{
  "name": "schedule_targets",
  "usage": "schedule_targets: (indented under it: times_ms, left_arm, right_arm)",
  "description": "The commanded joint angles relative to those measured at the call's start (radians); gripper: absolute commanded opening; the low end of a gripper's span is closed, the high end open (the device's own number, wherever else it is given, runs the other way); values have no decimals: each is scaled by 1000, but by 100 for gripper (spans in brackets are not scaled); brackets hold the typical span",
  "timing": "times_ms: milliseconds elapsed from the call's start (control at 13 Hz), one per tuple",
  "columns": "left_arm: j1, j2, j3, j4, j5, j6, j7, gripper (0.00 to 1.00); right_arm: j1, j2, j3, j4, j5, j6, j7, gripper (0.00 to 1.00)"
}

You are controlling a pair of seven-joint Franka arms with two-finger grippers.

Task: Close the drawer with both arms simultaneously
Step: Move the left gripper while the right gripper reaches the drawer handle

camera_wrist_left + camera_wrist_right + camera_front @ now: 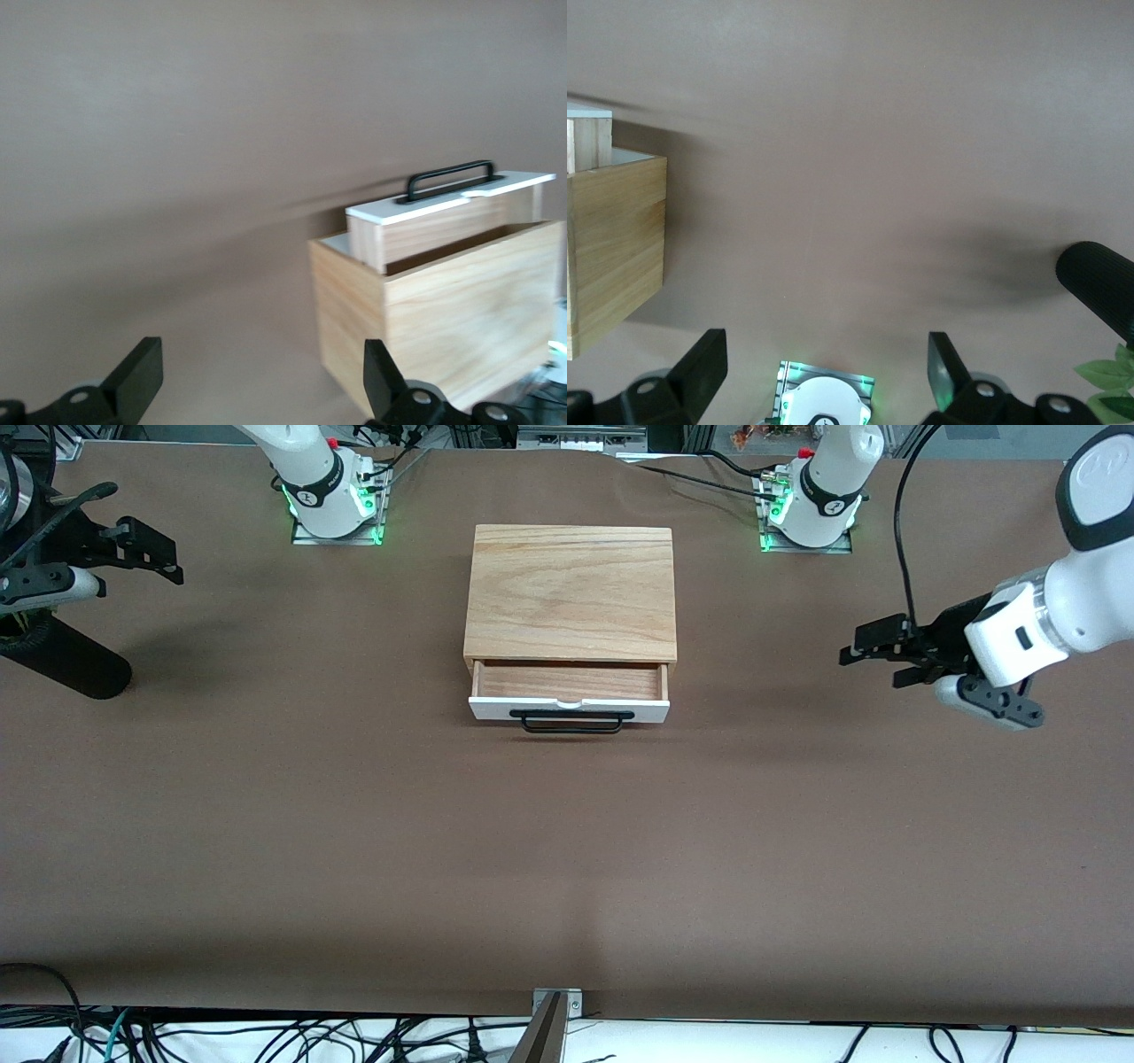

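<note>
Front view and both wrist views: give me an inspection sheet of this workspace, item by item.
Surface: brown table, bare around the box.
Job's things: drawer pulled partly out of the oak box, black handle facing the front camera; inside shows only wood.
Clutter: black cylinder at the right arm's end of the table.
Grippers: left claw open, over bare table at the left arm's end; right claw open, over bare table at the right arm's end; neither touches the drawer.
Cables: black cables along the front edge and near both bases.
Surroundings: green leaves in the right wrist view.
</note>
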Motion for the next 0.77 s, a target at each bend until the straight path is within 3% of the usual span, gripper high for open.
schedule_targets:
  times_ms: [0,231,692]
  left_arm:
    - [0,55,-2,17,-152,-13,9,100]
    - [-3,142,-15,17,-310,-11,53,100]
    - [-33,404,-23,17,-703,-1,398,100]
  right_arm:
    - [-7,3,8,-4,24,-7,-60,100]
    - [-7,64,8,-3,235,4,-107,100]
    - [-6,276,19,-10,723,85,-183,100]
